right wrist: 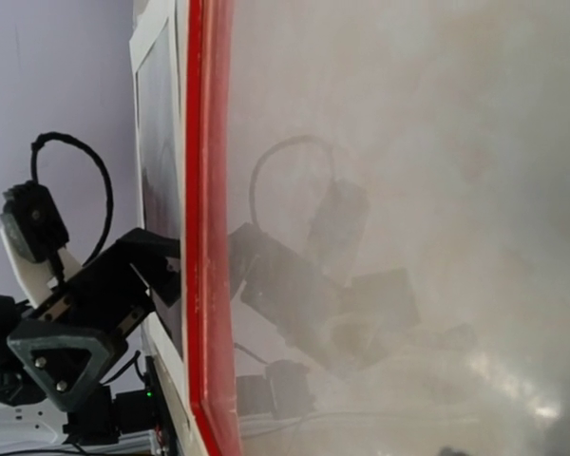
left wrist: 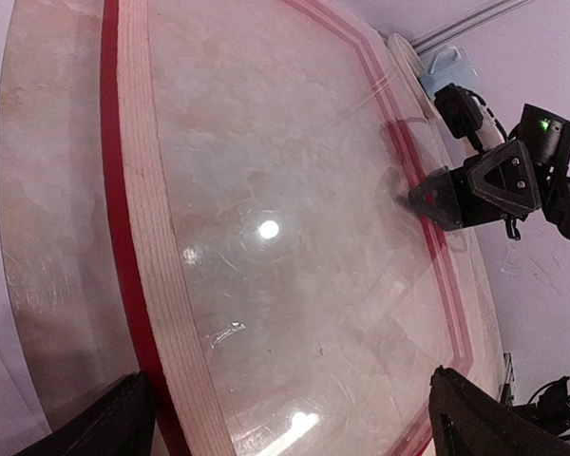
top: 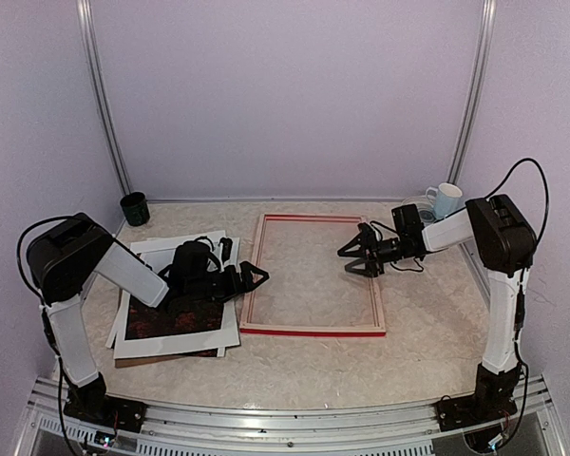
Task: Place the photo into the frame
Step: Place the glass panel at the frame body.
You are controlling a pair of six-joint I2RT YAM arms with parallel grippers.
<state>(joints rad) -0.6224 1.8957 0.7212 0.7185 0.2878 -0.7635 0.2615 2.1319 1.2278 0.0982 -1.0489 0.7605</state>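
Marbled table [top: 418, 351] | we see the frame [top: 311, 330] flat at centre | the photo [top: 166, 321] left, on white sheets [top: 171, 353] | left gripper [top: 256, 277] fingers spread, between them | right gripper [top: 350, 258] fingers spread, over frame's right side

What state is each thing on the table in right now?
frame: lying flat, wood back up, empty.
photo: face up on the papers, outside the frame.
left gripper: jaws open, holding nothing.
right gripper: jaws open, holding nothing.
dark cup: upright.
mug: upright.
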